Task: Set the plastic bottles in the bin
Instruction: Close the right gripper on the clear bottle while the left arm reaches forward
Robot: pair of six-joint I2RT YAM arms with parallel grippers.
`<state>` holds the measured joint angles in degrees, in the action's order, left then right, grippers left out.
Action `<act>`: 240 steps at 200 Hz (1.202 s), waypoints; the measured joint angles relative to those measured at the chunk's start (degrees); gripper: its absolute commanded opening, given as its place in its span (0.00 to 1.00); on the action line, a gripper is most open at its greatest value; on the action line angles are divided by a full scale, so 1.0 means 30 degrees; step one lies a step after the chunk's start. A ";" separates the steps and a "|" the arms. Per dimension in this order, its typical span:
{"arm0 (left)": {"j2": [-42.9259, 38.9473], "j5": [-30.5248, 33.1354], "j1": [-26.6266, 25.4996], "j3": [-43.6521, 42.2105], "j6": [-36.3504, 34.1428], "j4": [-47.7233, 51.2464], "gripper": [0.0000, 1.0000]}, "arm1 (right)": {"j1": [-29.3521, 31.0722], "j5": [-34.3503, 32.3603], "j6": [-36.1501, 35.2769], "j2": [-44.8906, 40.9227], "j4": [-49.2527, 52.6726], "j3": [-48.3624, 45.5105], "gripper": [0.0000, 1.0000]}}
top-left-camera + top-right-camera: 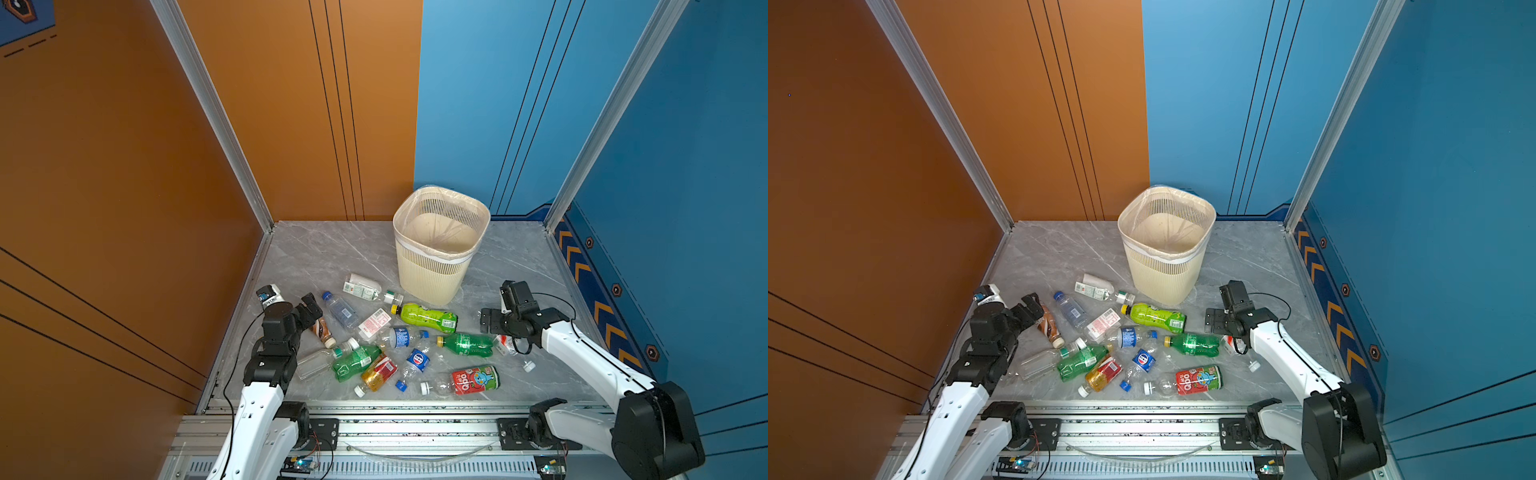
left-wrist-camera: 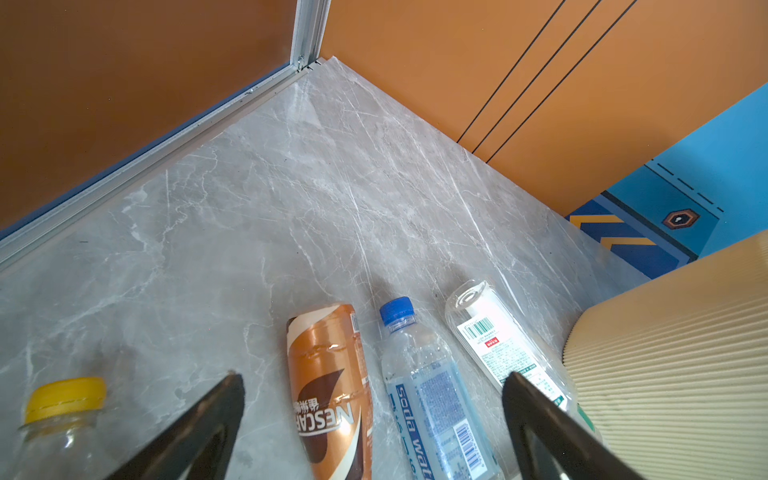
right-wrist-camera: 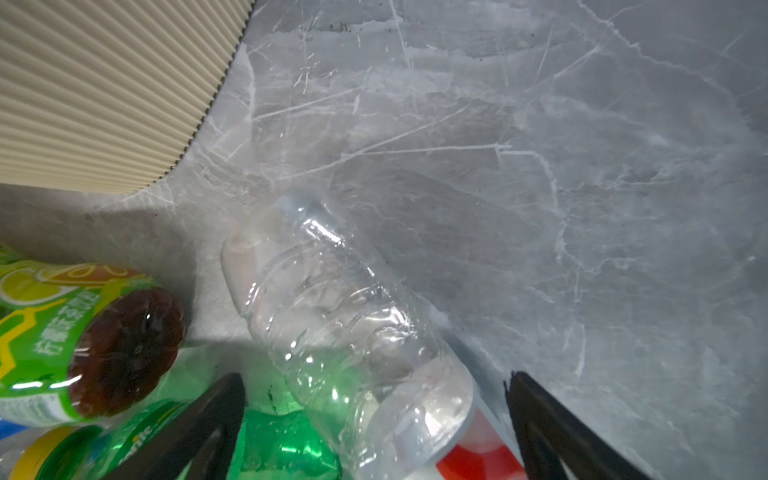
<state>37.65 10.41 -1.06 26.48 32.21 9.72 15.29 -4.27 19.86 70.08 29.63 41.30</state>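
Observation:
The cream bin (image 1: pixel 432 278) (image 1: pixel 1163 278) stands upright at the back of the grey floor, and nothing lies in it. Several plastic bottles lie scattered in front of it. My left gripper (image 1: pixel 312 309) (image 2: pixel 374 378) hangs open over a brown coffee bottle (image 2: pixel 328 374) and a blue-capped soda water bottle (image 2: pixel 428 395), gripping neither. My right gripper (image 1: pixel 500 307) (image 3: pixel 376 377) is open above a clear crumpled bottle (image 3: pixel 345 324) with a red-and-white label, beside a dark green bottle (image 1: pixel 467 344). A light-green bottle (image 1: pixel 428 318) lies near the bin's foot.
An orange wall (image 1: pixel 124 208) closes the left side and a blue wall (image 1: pixel 685 208) the right. An aluminium rail (image 1: pixel 395 424) runs along the front. A white-capped bottle and a blue-capped bottle lie on the floor. A yellow-capped clear bottle (image 2: pixel 62 415) lies by the left gripper.

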 measured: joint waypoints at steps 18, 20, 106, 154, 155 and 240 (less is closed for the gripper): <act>-0.0226 0.0000 0.0015 0.0000 0.0160 0.0000 0.98 | -0.0204 -0.0277 -0.0299 0.0860 0.0182 0.0532 1.00; -0.0248 -0.0007 0.0015 0.0000 0.0153 0.0007 0.98 | -0.0233 -0.0299 -0.0328 0.0925 0.0197 0.0576 1.00; -0.0554 -0.0146 0.0248 0.0000 0.0801 0.0707 0.98 | -0.0554 -0.0670 -0.0612 0.1698 0.0452 0.1384 1.00; -0.0736 -0.0248 0.0430 0.0000 0.1042 0.0925 0.98 | -0.0466 -0.1056 -0.0306 0.2317 0.0976 0.1384 1.00; -0.0743 -0.0255 0.0430 0.0000 0.1049 0.0933 0.98 | -0.0481 -0.1078 -0.0299 0.2368 0.0984 0.1384 1.00; -0.1166 -0.0488 0.0860 -0.0022 0.1435 0.1362 0.98 | -0.0743 -0.1202 -0.0721 0.5996 0.1479 0.3002 0.69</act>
<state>34.15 8.95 1.52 26.41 36.51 13.80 13.06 -7.88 17.69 88.07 34.06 50.30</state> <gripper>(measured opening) 0.976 0.734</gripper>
